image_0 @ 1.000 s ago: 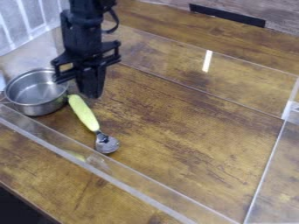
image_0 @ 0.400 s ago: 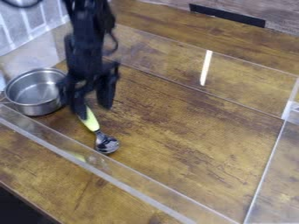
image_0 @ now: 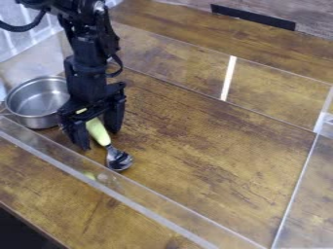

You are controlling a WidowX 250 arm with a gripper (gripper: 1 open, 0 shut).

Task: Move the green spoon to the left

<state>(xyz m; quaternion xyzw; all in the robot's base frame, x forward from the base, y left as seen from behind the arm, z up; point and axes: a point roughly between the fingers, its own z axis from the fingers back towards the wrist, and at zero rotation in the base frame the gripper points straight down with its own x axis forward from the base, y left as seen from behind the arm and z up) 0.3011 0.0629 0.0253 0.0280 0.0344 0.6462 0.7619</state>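
Writing: I see no words or labels I can read on anything here.
Claw: my black robot gripper (image_0: 95, 129) points straight down at the left of the frame, its two fingers spread wide, one on each side of the spoon handle. I cannot tell if they touch it.
Spoon: the slim green spoon with a yellow-green plastic handle and small shiny metal bowl (image_0: 107, 146) lies flat on the brown wooden table (image_0: 221, 146), bowl toward the lower edge.
Pot: the round silver metal pot (image_0: 35, 101) sits just left of the claw.
Edges: a clear plastic wall (image_0: 156, 209) runs along the table below the spoon.
Room: bare wood fills the middle and right.
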